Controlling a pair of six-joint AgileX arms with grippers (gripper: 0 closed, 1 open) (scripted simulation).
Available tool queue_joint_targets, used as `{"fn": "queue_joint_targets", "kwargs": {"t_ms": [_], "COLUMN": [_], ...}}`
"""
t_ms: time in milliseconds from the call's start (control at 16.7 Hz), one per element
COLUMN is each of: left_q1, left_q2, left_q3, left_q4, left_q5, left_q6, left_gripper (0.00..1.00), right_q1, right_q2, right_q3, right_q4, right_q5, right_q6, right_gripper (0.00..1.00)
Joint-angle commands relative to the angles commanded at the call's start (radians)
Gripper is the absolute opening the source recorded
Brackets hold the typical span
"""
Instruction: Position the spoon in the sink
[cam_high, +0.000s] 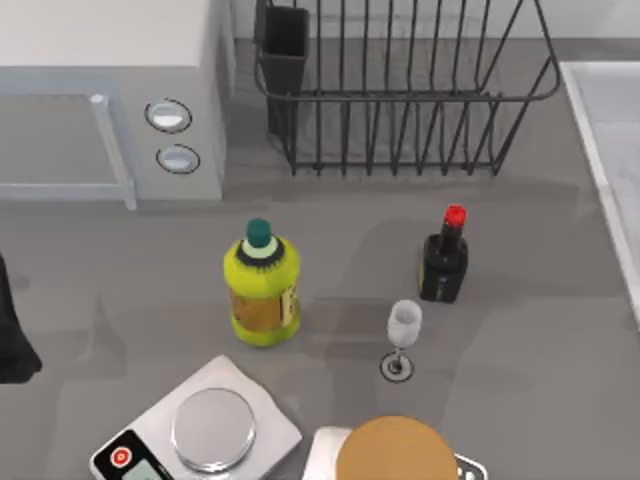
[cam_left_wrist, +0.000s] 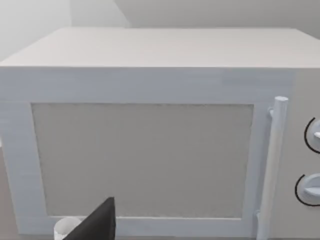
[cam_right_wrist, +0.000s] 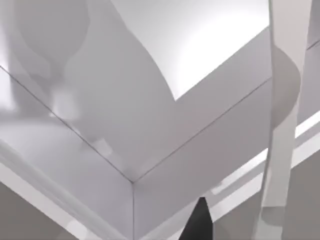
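Top view: sink (cam_high: 610, 120) beyond dish rack (cam_high: 400, 90); end effector states perhaps unreadable

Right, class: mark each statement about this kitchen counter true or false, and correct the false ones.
1. The wine glass stands upright between the yellow bottle and the dark bottle. True.
2. The dish rack is full of plates. False: no plates are in it.
3. The microwave door is shut. True.
4. The dark bottle has a green cap. False: its cap is red; the yellow bottle's is green.
5. The sink lies at the table's left. False: it is at the right.
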Motion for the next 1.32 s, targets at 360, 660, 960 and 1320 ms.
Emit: {"fn": "queue_joint_targets", "kwargs": {"t_ms": [360, 660, 960, 1320], "left_q1": [0.0, 0.0, 0.0, 0.0], "left_q2": [0.0, 0.0, 0.0, 0.0], "left_q3": [0.0, 0.0, 0.0, 0.0], "left_q4": [0.0, 0.0, 0.0, 0.0], "left_q5": [0.0, 0.0, 0.0, 0.0], "left_q6": [0.0, 0.0, 0.0, 0.0], "left_gripper": [1.0, 1.0, 1.0, 1.0], "right_q1": [0.112, 0.172, 0.179, 0.175], "right_q2": [0.396, 0.57, 0.587, 0.539], "right_q3": [0.596, 0.844, 0.871, 0.75], "right_q4": [-0.153, -0.203, -0.207, -0.115], "right_q5": [0.029, 0.049, 0.052, 0.047], "right_q6": [0.107, 0.16, 0.166, 0.163], "right_gripper": [0.0, 0.0, 0.0, 0.0]}}
